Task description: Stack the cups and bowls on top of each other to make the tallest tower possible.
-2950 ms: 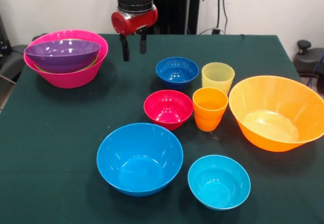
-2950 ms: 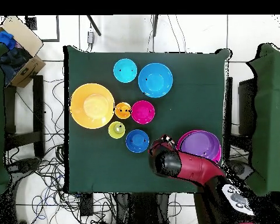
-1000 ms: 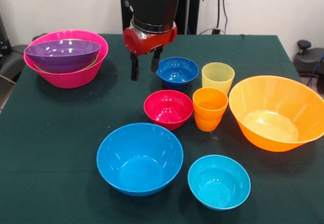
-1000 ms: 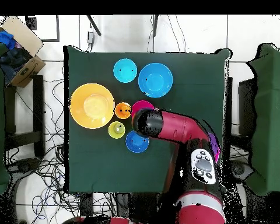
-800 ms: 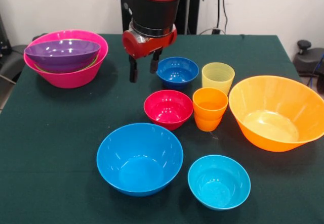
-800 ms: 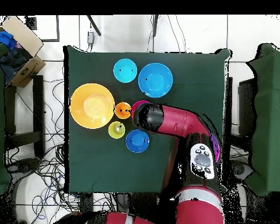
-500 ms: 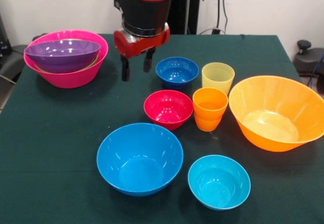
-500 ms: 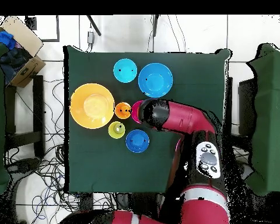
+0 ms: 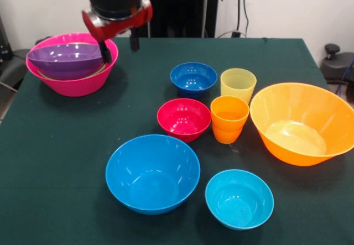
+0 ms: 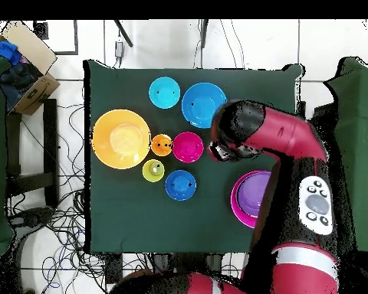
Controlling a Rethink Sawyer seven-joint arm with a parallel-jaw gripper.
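Note:
My gripper [image 9: 119,48] hangs open and empty above the table, in front of the tower, toward the red bowl. The tower is a large pink bowl [image 9: 77,84] holding a purple bowl [image 9: 67,58], with a green rim [image 9: 102,67] showing between them. A sky blue bowl [image 9: 152,173], a cyan bowl [image 9: 239,198], a red bowl [image 9: 183,118] and a dark blue bowl [image 9: 193,78] sit loose on the cloth. The pale yellow cup [image 9: 238,84] and the orange cup [image 9: 229,118] stand upright beside the large orange bowl [image 9: 301,122]. In the overhead view the gripper shows at the end of my arm [image 10: 252,130].
The green cloth table [image 9: 61,145] carries everything. In the overhead view the pink bowl [image 10: 238,200] lies near the table's right edge, partly under my arm. Chairs, cables and a cardboard box [image 10: 22,53] surround the table.
My gripper has left the spot beside the dark blue bowl, rising and moving left in the front view and toward the front camera. It stays open. No bowl or cup has moved.

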